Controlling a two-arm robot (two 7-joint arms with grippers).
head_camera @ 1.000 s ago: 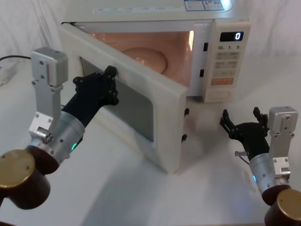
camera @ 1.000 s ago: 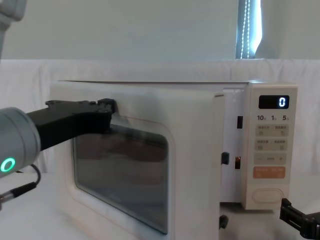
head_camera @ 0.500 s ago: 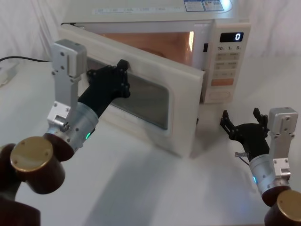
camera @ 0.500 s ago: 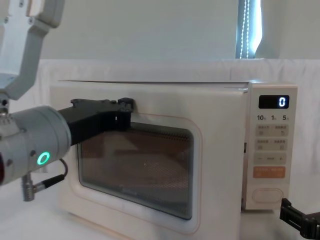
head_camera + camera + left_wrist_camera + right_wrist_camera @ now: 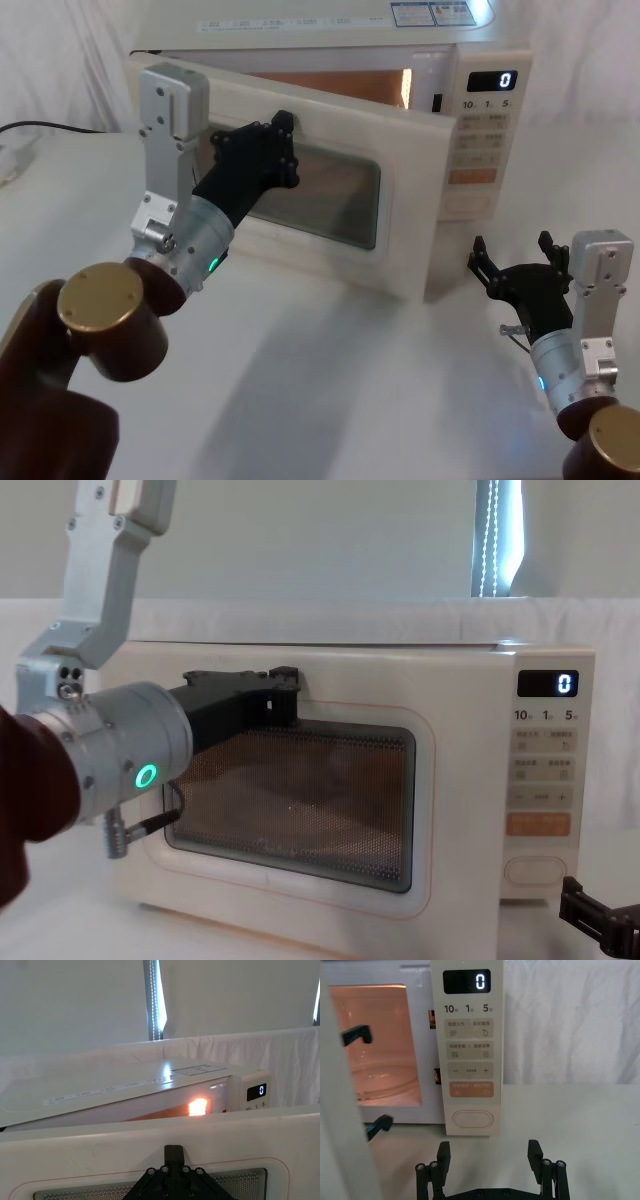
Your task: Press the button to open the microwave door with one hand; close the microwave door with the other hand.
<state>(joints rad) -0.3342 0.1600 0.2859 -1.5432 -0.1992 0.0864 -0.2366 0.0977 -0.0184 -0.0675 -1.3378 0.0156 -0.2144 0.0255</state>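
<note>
Head view: microwave door (image 5: 340, 195) stands ajar at a shallow angle, hinged on the left, its free right edge swung out toward the near side, with the lit orange cavity showing through the gap along the top. Left gripper (image 5: 275, 150) is planted against the door's outer face at the top middle of the glass window, arm reaching in from the near left. Its fingers are closed; from the left wrist view the black fingertip block (image 5: 174, 1160) lies flat on the cream panel just above the window mesh, gripping nothing.

Right gripper (image 5: 518, 268) is parked low on the near right of the table, in front of the control panel and apart from it. Right wrist view shows its two fingers (image 5: 444, 1155) spread wide and empty, with the button (image 5: 472, 1119) straight ahead at the bottom of the panel, untouched now. Display reads 0.

Step in hand, as I judge it: the closing half. The door is already released, so the button press looks done; the left arm is the closing hand.

Next move calls for a steady push on the door toward the far side until the right edge meets the cabinet and the latch hooks (image 5: 357, 1034) seat. Contact sits near the middle of the door's width, so leverage is only moderate; the final latch may need a firmer push.
</note>
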